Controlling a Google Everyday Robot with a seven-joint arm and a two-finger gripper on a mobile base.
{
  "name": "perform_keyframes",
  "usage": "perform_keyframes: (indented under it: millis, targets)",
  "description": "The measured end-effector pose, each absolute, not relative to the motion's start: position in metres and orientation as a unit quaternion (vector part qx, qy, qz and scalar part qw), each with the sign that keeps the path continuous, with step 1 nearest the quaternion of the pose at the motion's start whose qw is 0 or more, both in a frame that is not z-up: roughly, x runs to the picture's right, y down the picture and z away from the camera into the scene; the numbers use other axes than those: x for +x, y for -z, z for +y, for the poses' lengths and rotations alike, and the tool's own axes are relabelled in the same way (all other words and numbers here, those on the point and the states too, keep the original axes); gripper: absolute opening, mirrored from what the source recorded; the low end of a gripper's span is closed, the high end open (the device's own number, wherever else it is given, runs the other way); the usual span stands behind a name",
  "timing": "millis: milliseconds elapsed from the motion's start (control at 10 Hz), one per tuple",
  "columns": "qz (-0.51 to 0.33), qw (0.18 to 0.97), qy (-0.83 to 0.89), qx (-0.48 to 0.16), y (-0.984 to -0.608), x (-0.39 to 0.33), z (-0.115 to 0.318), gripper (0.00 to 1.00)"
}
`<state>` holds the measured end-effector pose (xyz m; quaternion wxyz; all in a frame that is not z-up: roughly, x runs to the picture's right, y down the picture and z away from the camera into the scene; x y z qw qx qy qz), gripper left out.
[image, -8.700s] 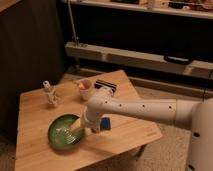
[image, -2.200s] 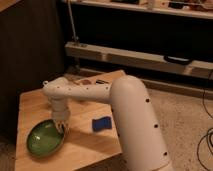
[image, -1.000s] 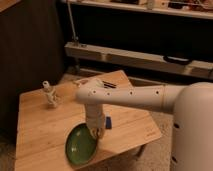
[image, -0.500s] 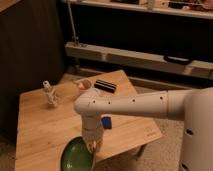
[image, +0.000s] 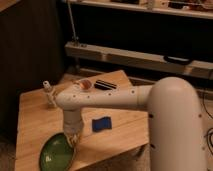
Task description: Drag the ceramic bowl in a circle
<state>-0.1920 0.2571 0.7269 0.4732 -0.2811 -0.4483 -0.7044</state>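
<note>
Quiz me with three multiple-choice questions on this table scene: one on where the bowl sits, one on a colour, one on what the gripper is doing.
1. Where is the ceramic bowl?
A) the table's near left corner
B) the far right corner
C) on the floor

2. What colour is the block?
A) red
B) blue
C) yellow

3. The gripper is:
A) open, high above the table
B) shut on the bowl's right rim
C) holding the block

Answers:
1 A, it lies at the near left corner.
2 B, it is plainly blue against the wood.
3 B, the gripper is down at the rim, closed on it.
</note>
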Motion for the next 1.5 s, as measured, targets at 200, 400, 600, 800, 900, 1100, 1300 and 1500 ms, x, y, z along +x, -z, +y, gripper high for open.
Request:
perform_keyframes:
  millis: [200, 400, 600, 800, 900, 1100, 1300, 1500]
  targets:
    - [-0.437, 0.477, 0.706, -0.287, -0.758, -0.229, 0.252, 0.00]
    - [-0.420, 0.508, 0.693, -0.291, -0.791, -0.240, 0.231, 0.00]
    - [-0.391, 0.549, 0.680, -0.289, -0.820, -0.225, 0.194, 0.00]
    - [-0.361, 0.582, 0.670, -0.285, -0.834, -0.196, 0.164, 0.00]
    - [-0.339, 0.599, 0.666, -0.288, -0.839, -0.174, 0.151, 0.00]
    - [-0.307, 0.612, 0.658, -0.313, -0.844, -0.125, 0.145, 0.00]
    - [-0.293, 0.615, 0.650, -0.336, -0.835, -0.078, 0.155, 0.00]
    - [-0.293, 0.619, 0.640, -0.347, -0.816, -0.042, 0.159, 0.00]
